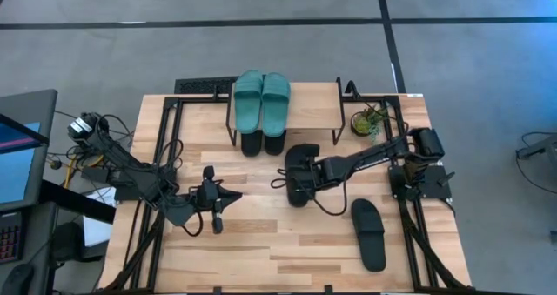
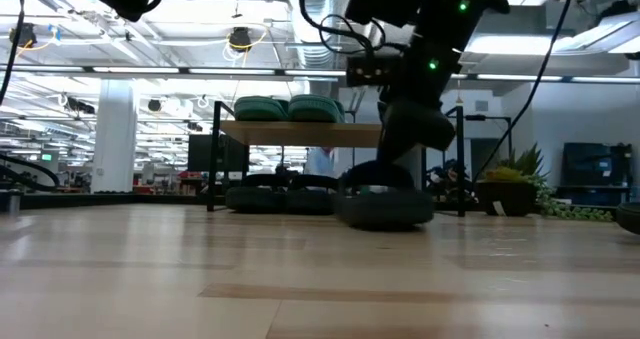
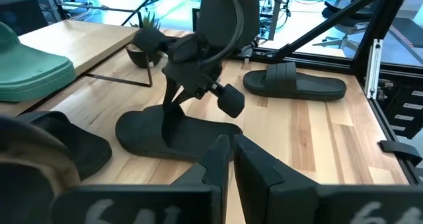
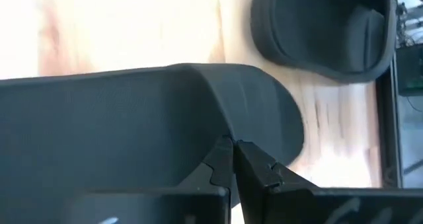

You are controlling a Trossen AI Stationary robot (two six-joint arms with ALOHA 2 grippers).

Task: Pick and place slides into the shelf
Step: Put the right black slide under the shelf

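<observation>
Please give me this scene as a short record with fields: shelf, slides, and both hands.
shelf: small low rack with light wooden top board and thin black legs, at the table's far edge
on top: teal-green pair of slides
under shelf: black slides, toes showing
right hand: shut on the strap of a black slide at mid-table
loose: another black slide, near right
left hand: shut, empty

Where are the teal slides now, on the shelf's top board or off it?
On it. The teal slides lie side by side on the shelf top board, and the low view shows them resting above it.
</observation>
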